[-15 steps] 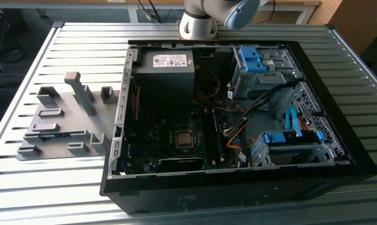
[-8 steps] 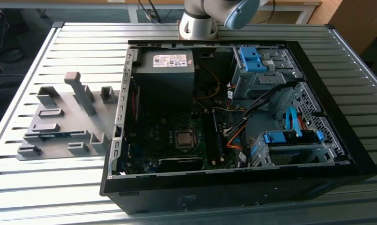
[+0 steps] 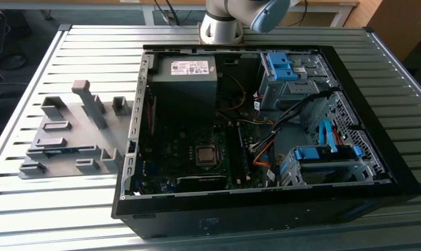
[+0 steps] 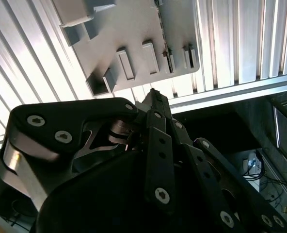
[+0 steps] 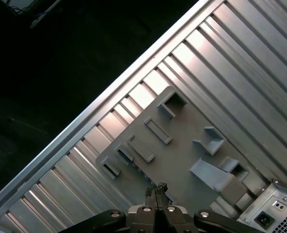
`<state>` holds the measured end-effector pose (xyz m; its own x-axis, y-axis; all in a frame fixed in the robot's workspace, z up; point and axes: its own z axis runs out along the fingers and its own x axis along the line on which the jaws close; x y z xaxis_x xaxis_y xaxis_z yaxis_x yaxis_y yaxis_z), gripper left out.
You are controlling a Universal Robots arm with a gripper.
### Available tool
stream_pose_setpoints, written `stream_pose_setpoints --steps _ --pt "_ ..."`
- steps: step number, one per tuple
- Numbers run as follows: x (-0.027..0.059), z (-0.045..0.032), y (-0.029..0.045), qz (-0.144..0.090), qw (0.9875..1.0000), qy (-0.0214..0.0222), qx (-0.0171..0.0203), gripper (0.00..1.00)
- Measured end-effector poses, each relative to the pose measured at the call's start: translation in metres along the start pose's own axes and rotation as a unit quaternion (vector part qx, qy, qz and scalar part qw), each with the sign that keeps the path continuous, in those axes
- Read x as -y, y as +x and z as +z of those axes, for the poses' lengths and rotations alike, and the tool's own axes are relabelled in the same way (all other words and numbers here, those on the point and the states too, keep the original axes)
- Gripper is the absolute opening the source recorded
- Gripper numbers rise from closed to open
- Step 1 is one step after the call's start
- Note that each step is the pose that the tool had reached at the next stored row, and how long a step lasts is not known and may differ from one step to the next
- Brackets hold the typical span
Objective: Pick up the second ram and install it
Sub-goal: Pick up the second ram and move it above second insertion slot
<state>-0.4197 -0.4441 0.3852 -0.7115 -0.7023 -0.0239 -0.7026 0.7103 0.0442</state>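
The second ram (image 3: 59,152) shows as a thin blue-green strip lying in a grey block at the near side of the grey holder plate (image 3: 70,130), on the exterior view's left. In both wrist views my gripper (image 5: 155,190) hangs high above that holder plate (image 5: 182,141), fingertips pressed together with nothing between them. The black fingers (image 4: 153,104) point down toward the plate's edge (image 4: 148,39). The open computer case (image 3: 266,130) lies on the table with its motherboard (image 3: 196,157) exposed.
Several upright grey blocks (image 3: 91,104) stand on the holder plate. The slatted metal table (image 3: 57,219) carries both plate and case. Inside the case are a power supply (image 3: 185,73), blue drive cages (image 3: 322,157) and loose cables (image 3: 266,141). The arm's base (image 3: 220,26) stands behind the case.
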Motion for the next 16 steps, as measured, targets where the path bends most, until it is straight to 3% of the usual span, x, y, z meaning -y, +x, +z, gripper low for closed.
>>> stream_pose_setpoints --steps 16 --pt "0.0000 0.0000 0.0000 -0.032 0.9995 -0.0008 -0.0014 0.11"
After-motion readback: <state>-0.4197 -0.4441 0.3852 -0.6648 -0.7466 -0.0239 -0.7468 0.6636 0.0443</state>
